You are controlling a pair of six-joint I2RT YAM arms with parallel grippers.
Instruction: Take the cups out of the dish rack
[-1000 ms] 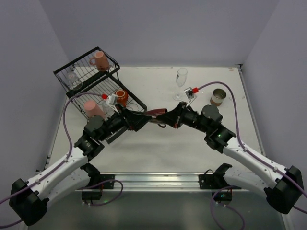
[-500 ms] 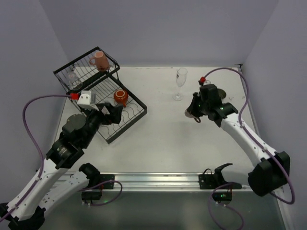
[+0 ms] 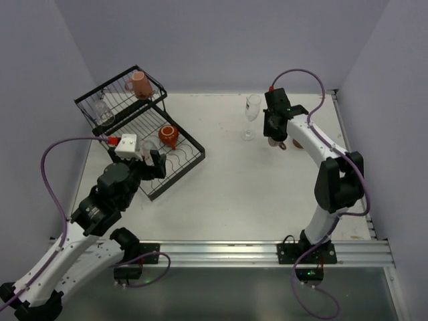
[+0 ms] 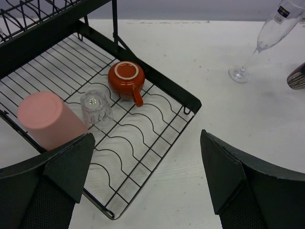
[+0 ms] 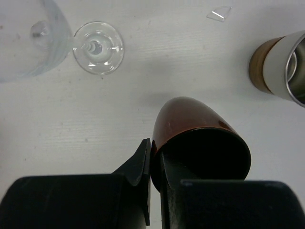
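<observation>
The rim-clamped brown cup (image 5: 190, 124) is carried farther back by the right gripper (image 5: 151, 157); the left gripper (image 4: 147, 162) is kept spread wide, empty.

This is looking like a robotics lab test cell rather than a kitchen. Plain pale lavender walls (image 3: 221, 47) are boxing in a bare white tabletop (image 3: 227, 200) on three sides. A white-and-black jointed left arm (image 3: 73, 251) and a matching right arm (image 3: 314, 140) are standing bolted at the near edge. A silver aluminium rail (image 3: 221, 251) is running across there, with black clamps (image 3: 297, 253) gripping it. A thin purple cable (image 3: 299, 70) is looping above the right arm's wrist. Household things are serving only as props on the table: a black wire dish rack (image 3: 190, 144), a clear stemmed glass (image 3: 252, 110) and a glossy dark brown cup (image 5: 190, 121).
</observation>
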